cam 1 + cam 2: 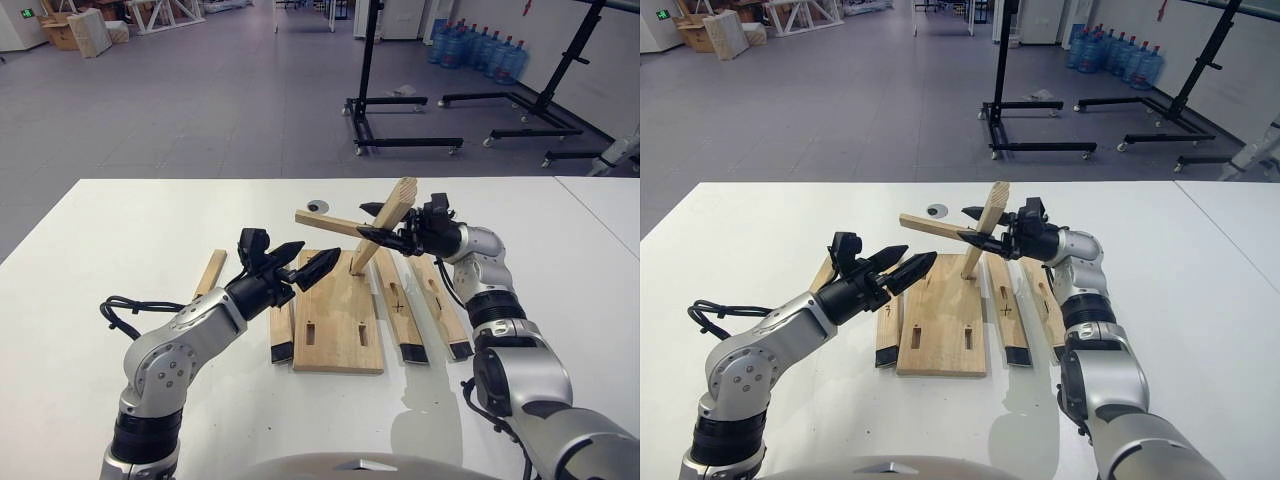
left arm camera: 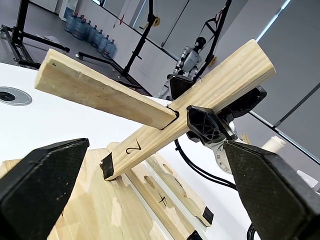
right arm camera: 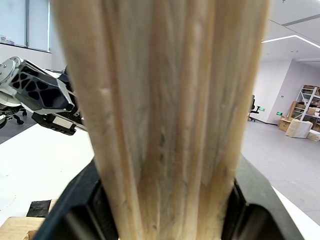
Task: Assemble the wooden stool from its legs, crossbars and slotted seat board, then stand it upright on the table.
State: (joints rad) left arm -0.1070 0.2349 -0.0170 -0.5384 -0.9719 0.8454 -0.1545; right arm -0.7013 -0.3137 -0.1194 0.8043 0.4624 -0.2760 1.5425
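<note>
The slotted seat board (image 1: 335, 330) lies flat at the table's middle. A wooden leg (image 1: 385, 225) stands tilted on the board's far end, its foot at a slot, with a crossbar (image 1: 328, 222) jutting from it toward my left. My right gripper (image 1: 378, 222) is shut on this leg at mid-height; the leg (image 3: 160, 120) sits between its fingers in the right wrist view. My left gripper (image 1: 318, 252) hovers open just left of the leg's foot, holding nothing. Its fingers (image 2: 40, 190) frame the marked leg (image 2: 200, 100) and crossbar (image 2: 100, 90).
Loose parts lie flat around the board: a crossbar at far left (image 1: 212, 272), one leg against its left edge (image 1: 282, 335), two on its right (image 1: 400, 310) (image 1: 440, 305). A round grommet (image 1: 318, 206) sits in the tabletop behind. A second table (image 1: 610, 215) adjoins at right.
</note>
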